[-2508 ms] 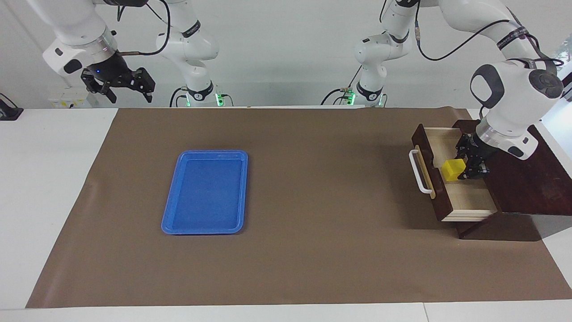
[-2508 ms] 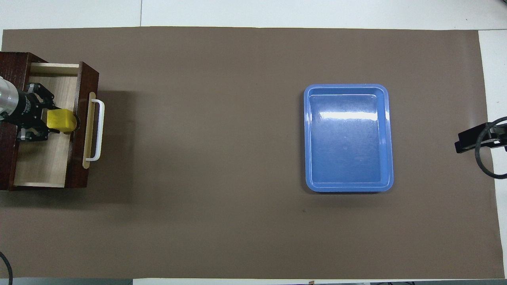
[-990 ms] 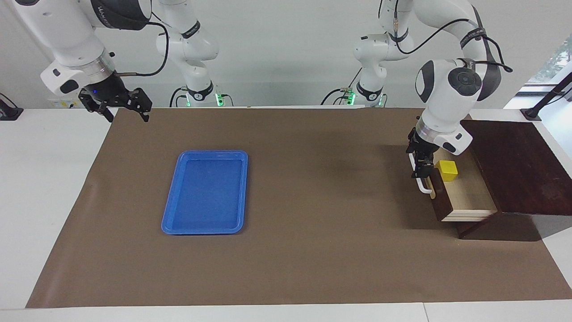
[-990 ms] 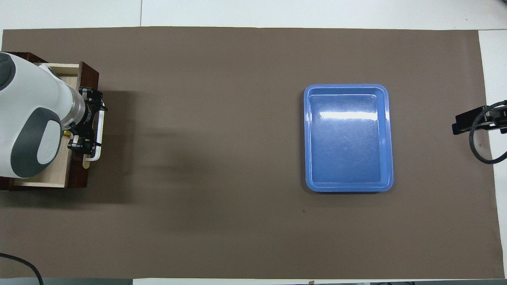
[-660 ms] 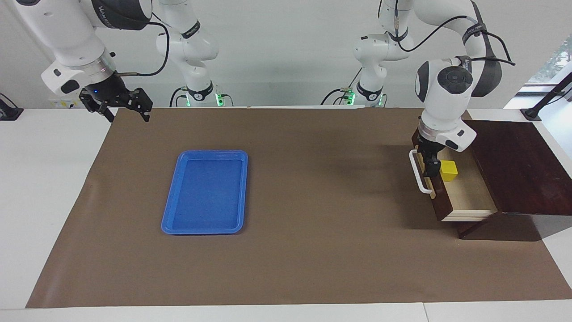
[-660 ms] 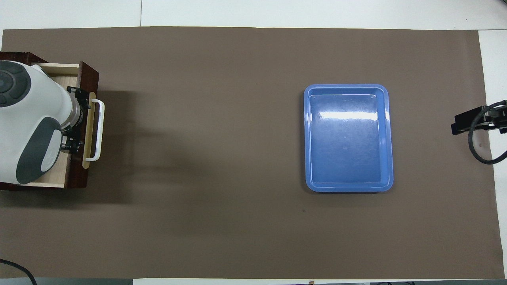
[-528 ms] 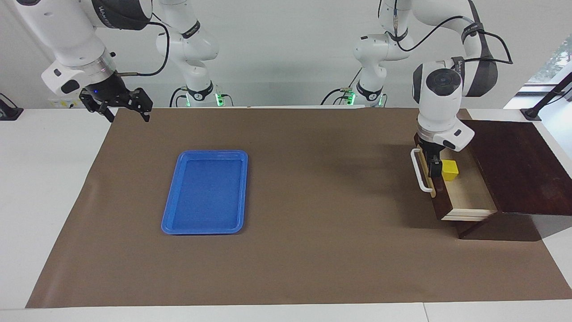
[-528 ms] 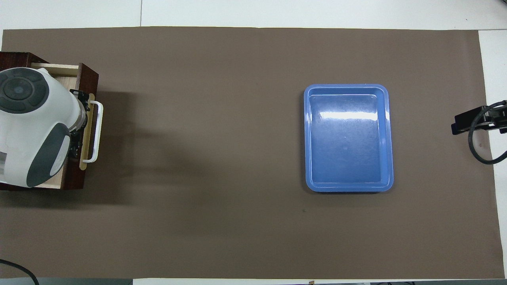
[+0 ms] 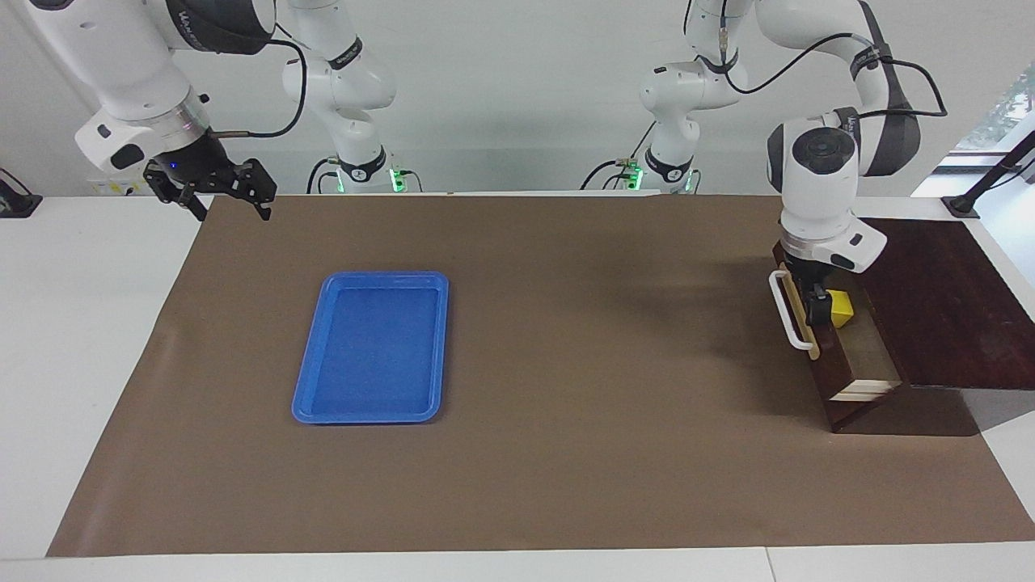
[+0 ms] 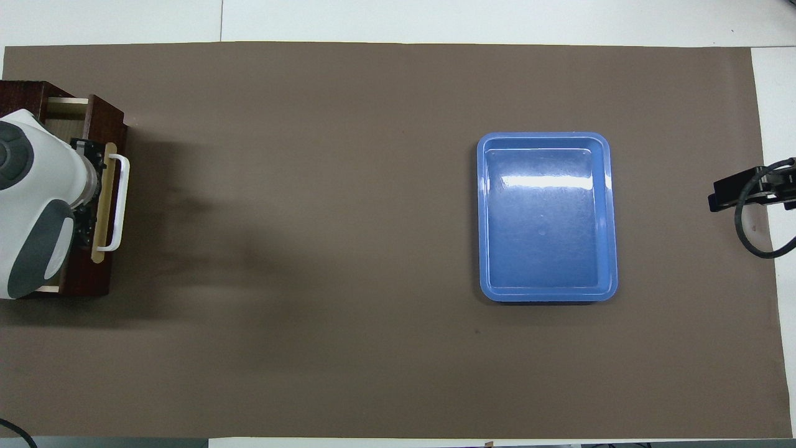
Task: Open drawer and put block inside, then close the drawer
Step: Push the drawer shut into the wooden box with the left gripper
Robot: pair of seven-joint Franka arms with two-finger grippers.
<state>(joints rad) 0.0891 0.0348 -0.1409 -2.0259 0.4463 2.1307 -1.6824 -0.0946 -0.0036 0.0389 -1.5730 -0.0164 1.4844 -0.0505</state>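
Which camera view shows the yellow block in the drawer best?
The facing view shows it best: the yellow block is visible in the half-open drawer, just beside the left gripper. In the overhead view the left arm covers that part of the drawer, so the block cannot be seen there.

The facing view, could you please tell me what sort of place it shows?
Probably a robotics lab bench: two white arms mounted at a table covered by a brown mat, with staged props, a blue tray and a wooden drawer.
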